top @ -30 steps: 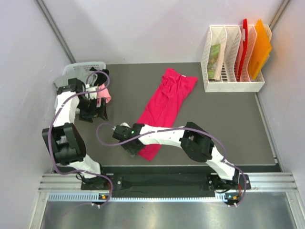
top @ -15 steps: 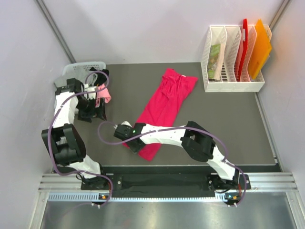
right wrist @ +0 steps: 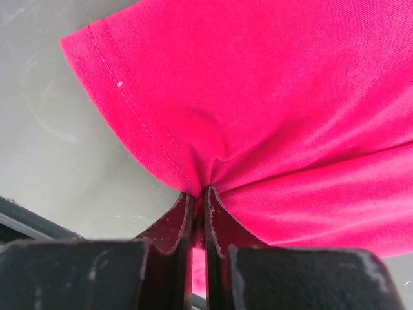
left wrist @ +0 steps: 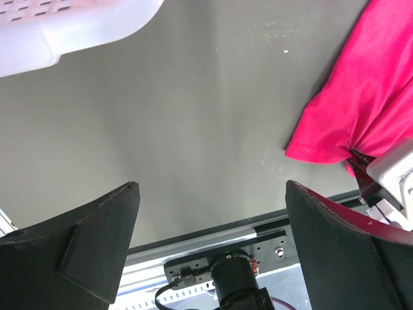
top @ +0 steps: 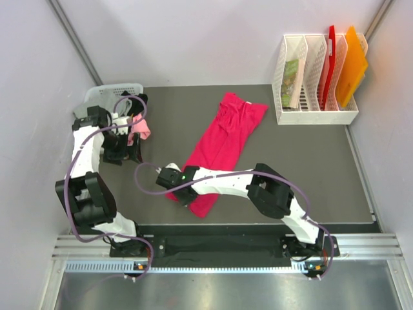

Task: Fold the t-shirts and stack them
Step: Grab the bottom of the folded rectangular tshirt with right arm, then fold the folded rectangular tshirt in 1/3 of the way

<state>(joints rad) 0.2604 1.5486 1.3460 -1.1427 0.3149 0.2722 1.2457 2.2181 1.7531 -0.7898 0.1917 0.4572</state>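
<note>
A crimson-red t-shirt (top: pixel 226 135) lies as a long folded strip slanting across the grey table. Its near end also shows in the left wrist view (left wrist: pixel 361 97). My right gripper (top: pixel 183 195) is at that near-left corner. In the right wrist view the cloth (right wrist: pixel 271 97) bunches into the right gripper (right wrist: pixel 199 192), which is shut on the hem. My left gripper (top: pixel 124 150) hangs open above bare table beside the basket, and nothing is between its fingers (left wrist: pixel 211 187). A light pink t-shirt (top: pixel 143 129) hangs over the basket's side.
A white mesh basket (top: pixel 113 92) stands at the back left, its rim visible in the left wrist view (left wrist: pixel 77 26). A white file rack (top: pixel 316 113) at the back right holds a red folder (top: pixel 331 58) and an orange folder (top: pixel 353 64). Walls close in on both sides.
The right gripper has slid onto the crimson shirt's near-left corner and shut on the hem. The left arm has shifted slightly toward the basket, still open.
</note>
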